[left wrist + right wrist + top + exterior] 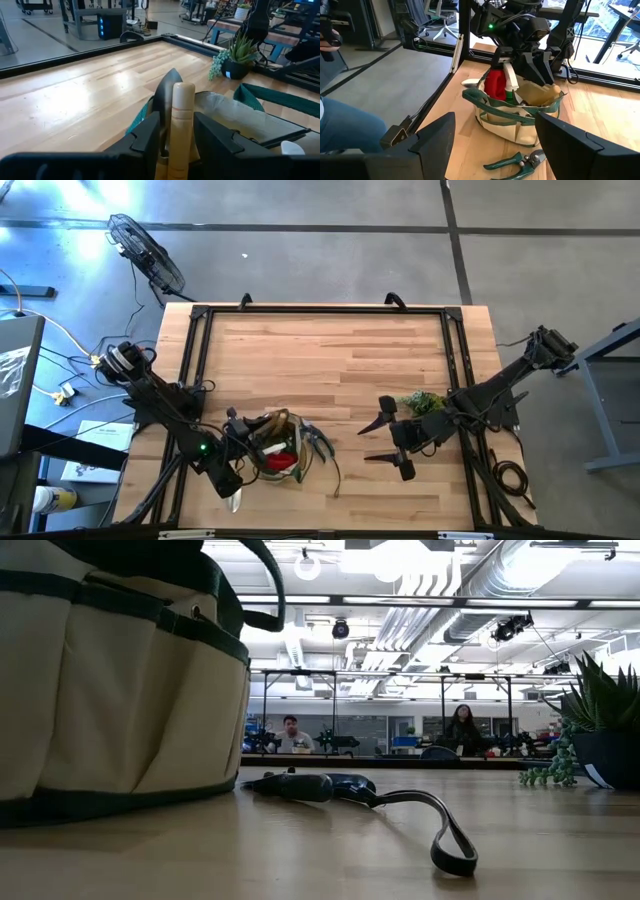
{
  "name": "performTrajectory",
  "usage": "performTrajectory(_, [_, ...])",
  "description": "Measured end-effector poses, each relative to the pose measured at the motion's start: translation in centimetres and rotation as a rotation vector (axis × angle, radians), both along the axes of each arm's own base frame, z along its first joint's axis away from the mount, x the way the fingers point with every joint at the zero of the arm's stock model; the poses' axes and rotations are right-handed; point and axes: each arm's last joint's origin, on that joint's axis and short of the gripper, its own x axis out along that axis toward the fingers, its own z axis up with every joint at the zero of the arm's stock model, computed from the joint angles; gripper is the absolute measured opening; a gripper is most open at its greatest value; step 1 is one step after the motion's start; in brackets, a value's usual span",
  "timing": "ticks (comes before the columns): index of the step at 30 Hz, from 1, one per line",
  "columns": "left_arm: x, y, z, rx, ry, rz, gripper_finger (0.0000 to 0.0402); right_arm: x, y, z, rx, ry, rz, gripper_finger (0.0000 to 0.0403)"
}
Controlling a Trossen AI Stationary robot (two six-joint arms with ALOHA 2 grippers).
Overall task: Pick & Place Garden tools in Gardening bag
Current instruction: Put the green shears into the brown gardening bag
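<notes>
While the left gripper [512, 67] opened its jaws around a wooden-handled trowel [181, 117], it hung right over the gardening bag [275, 445]. The bag sat near the front edge of the counter [330, 350], at about 7 o'clock from the middle. A red cloth item [495, 84] and a bright green item [510, 96] were already inside the bag. The trowel was half way in, I think, so that step was nearly done.

The pruners [318, 442] were left out. They lay on the counter just beside the bag, at its 3 o'clock side. The right gripper [385, 438] waited at about 4 o'clock from the middle, with its jaws released and nothing in them. A small potted plant [422, 402] sat near it.

I think the pruners were the last tool to go in.
</notes>
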Motion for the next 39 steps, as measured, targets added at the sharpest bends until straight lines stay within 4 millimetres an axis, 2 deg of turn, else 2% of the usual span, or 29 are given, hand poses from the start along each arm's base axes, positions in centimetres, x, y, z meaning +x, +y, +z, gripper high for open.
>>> performTrajectory(6, [0.1,-0.1,0.2,0.008,0.001,0.0,0.0116,0.0,0.0,0.0,0.0,0.0,0.0,0.0265])
performTrajectory(10, [0.4,-0.4,1.3,0.072,0.026,-0.012,0.0117,0.0,0.0,0.0,0.0,0.0,0.0,0.0265])
performTrajectory(21, [1.2,-1.3,10.5,0.194,0.069,-0.113,0.0118,0.0,0.0,0.0,0.015,0.005,-0.006,0.0265])
performTrajectory(25, [1.4,-1.6,12.8,0.183,0.08,-0.186,0.0118,0.2,-0.5,-0.4,0.103,0.059,-0.06,0.0265])
performTrajectory(28, [1.5,-1.9,13.7,0.158,0.078,-0.229,0.0118,0.9,-1.2,-1.5,0.202,0.152,-0.152,0.0265])
performTrajectory(33, [1.6,-2.0,13.8,0.135,0.094,-0.283,0.0118,2.9,-2.4,-4.6,0.291,0.313,-0.305,0.0265])
performTrajectory(39, [1.6,-2.1,13.7,0.116,0.105,-0.321,0.0118,5.8,-3.2,-8.1,0.385,0.429,-0.326,0.0265])
